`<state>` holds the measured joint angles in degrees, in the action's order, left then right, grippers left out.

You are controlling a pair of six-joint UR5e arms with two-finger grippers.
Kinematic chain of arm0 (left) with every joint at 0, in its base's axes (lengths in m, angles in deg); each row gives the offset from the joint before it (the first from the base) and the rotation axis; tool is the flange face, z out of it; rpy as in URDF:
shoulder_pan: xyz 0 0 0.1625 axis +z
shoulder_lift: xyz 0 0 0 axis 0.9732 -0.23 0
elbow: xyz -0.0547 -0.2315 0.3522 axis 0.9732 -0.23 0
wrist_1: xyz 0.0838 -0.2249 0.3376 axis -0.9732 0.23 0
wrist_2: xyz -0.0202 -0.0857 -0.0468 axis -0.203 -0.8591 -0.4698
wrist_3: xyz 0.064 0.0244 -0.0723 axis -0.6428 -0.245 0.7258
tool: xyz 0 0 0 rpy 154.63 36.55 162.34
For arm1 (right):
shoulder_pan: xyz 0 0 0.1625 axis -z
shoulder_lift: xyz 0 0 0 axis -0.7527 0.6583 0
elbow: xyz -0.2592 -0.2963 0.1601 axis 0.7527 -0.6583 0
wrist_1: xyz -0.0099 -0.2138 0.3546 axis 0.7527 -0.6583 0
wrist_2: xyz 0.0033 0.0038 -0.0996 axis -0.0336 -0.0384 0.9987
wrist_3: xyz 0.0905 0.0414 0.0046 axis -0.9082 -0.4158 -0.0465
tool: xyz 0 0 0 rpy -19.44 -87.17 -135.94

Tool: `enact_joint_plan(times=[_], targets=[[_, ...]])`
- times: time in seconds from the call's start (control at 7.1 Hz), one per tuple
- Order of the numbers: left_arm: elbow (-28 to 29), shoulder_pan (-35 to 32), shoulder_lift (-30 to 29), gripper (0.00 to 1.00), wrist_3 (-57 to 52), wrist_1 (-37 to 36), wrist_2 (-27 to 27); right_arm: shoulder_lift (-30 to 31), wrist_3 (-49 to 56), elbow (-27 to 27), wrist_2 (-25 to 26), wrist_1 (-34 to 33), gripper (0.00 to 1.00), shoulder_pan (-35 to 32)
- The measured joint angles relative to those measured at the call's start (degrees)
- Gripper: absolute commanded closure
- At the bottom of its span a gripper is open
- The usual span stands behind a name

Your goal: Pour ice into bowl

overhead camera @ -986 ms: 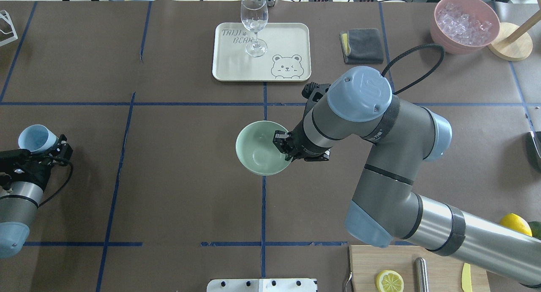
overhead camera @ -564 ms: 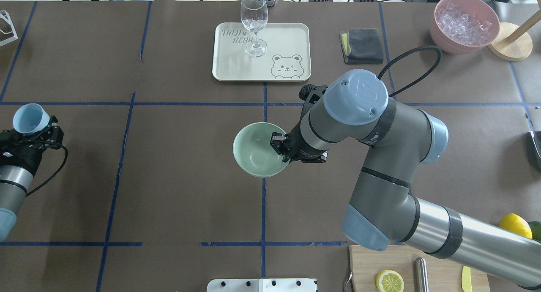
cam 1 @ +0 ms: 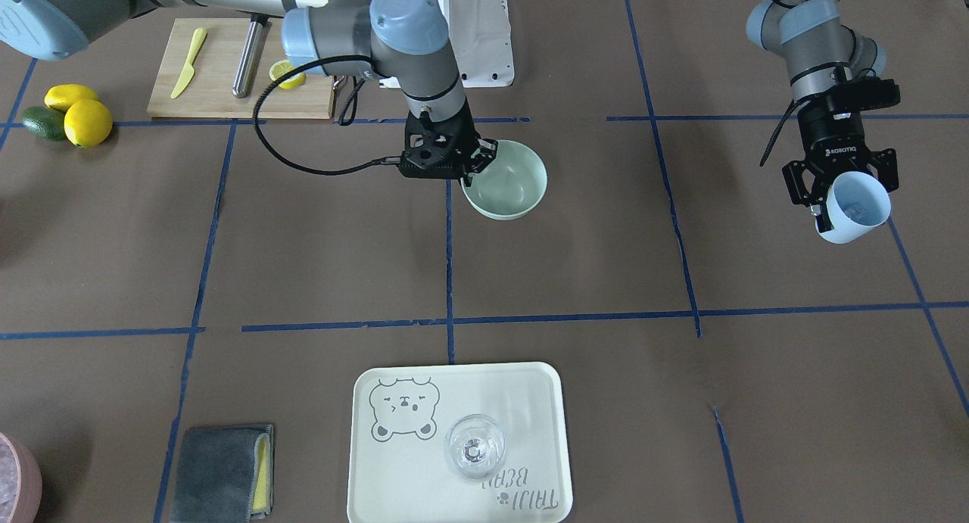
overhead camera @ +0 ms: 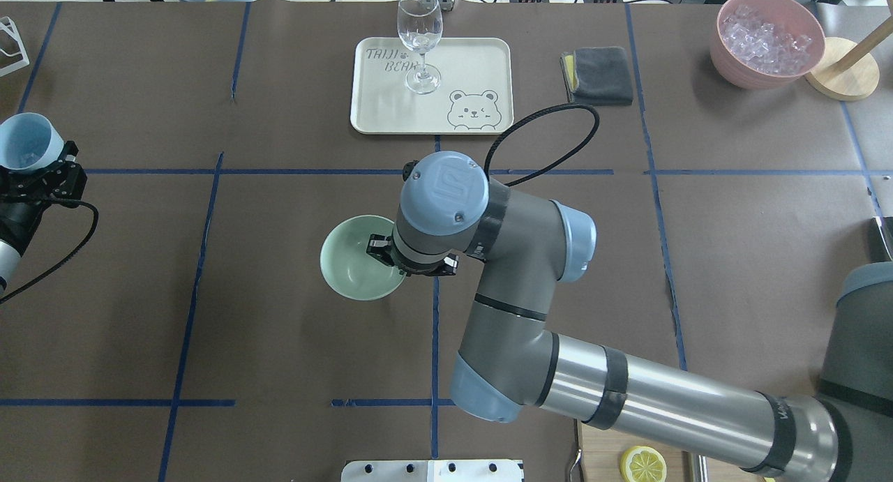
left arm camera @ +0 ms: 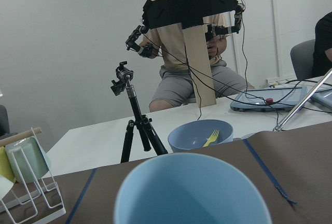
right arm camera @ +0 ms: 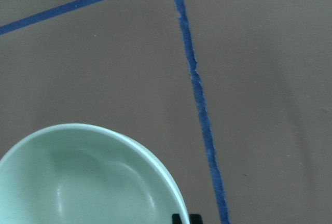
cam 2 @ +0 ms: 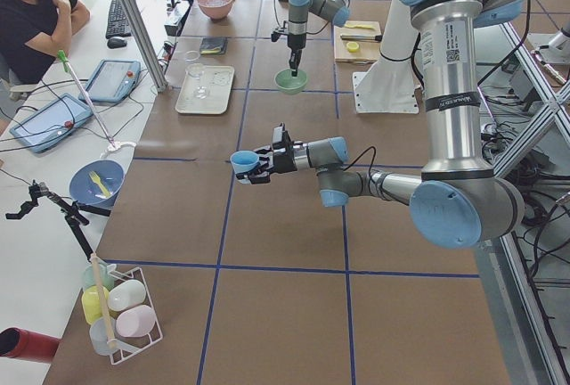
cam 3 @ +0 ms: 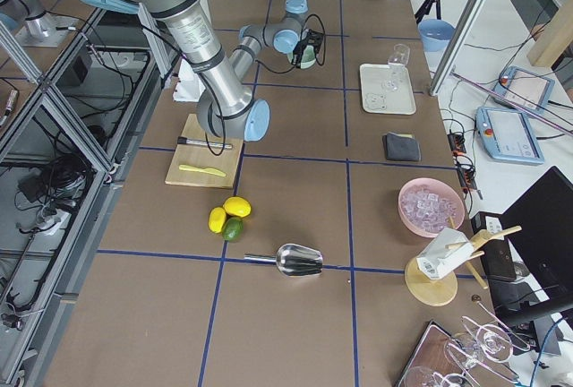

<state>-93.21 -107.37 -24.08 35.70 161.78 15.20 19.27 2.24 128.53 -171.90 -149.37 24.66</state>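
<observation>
The pale mint-green bowl (overhead camera: 349, 267) is just left of the table's middle and looks empty; it also shows in the front view (cam 1: 515, 182) and the right wrist view (right arm camera: 78, 177). My right gripper (overhead camera: 380, 250) is shut on the bowl's right rim (cam 1: 475, 169). I cannot tell whether the bowl rests on the table. My left gripper (overhead camera: 31, 167) at the far left edge is shut on a light blue cup (cam 1: 855, 205), held above the table and tilted. Faint glassy ice cubes (cam 1: 854, 208) show inside the cup. The left wrist view shows the cup's rim (left arm camera: 192, 187).
A cream tray (overhead camera: 481, 63) with a wine glass (overhead camera: 420, 39) stands at the back middle, a grey cloth (overhead camera: 598, 74) to its right. A pink container (overhead camera: 725, 56) holding ice sits at the back right. A cutting board with a lemon slice (overhead camera: 642, 463) is at the front right.
My right gripper has moved the bowl leftward across the centre line. My left gripper has moved the cup farther from the robot and slightly left.
</observation>
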Motion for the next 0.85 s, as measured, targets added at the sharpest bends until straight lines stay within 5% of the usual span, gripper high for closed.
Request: enact_joint_plan(times=[0.14, 0.42, 0.85], targets=[[-0.16, -0.33, -0.15, 1.0, -0.29, 0.09, -0.43, -2.26, 0.12, -3.67, 0.99, 0.92, 0.89, 0.51], [-0.25, -0.89, -0.32, 1.0, -3.63, 0.27, -1.56, -3.38, 0.26, -5.95, 1.62, 2.45, 0.0, 0.83], [-1.7, -0.69, -0.76, 1.0, -6.37, 0.26, -1.61, -3.66, 0.48, -5.68, 4.48, 5.35, 0.0, 0.28]])
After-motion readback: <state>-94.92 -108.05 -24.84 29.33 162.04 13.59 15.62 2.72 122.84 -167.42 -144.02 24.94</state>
